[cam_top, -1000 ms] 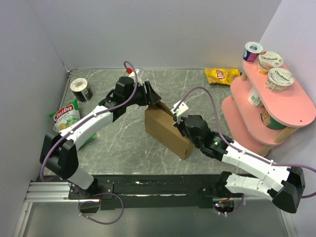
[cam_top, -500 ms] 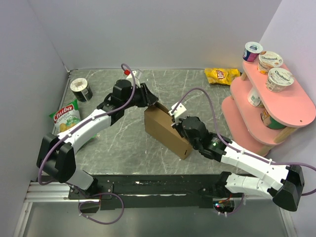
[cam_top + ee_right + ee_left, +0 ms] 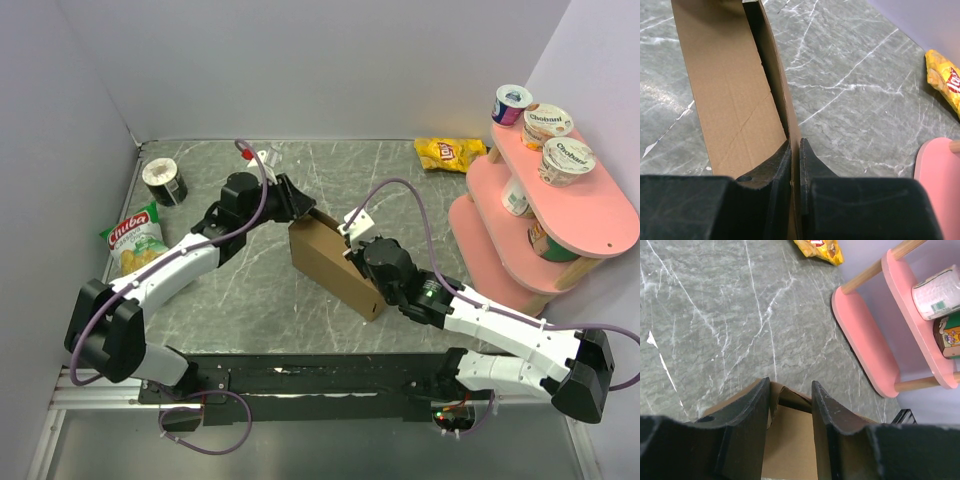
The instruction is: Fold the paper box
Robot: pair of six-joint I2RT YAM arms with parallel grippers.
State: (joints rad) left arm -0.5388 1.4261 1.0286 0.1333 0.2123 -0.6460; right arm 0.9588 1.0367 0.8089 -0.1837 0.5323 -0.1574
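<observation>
The paper box point(image 3: 325, 262), plain brown cardboard, lies at an angle in the middle of the table with its far end open. My left gripper point(image 3: 306, 210) is at that far end. In the left wrist view its jaws point(image 3: 789, 385) hold a flap of the box point(image 3: 790, 440) across its width, and the flap's left edge is crumpled against the finger. My right gripper point(image 3: 352, 250) is at the box's right side, shut point(image 3: 795, 142) on the thin upright wall of the box point(image 3: 725, 90), one finger inside and one outside.
A pink three-tier shelf point(image 3: 560, 230) with yogurt cups point(image 3: 567, 160) stands at the right. A yellow chips bag point(image 3: 450, 153) lies at the back, a green chips bag point(image 3: 135, 240) and a black can point(image 3: 164, 181) at the left. Walls close the back and both sides.
The left jaws have narrowed onto the flap at the box's far end. Both grippers and the box have shifted slightly left.
</observation>
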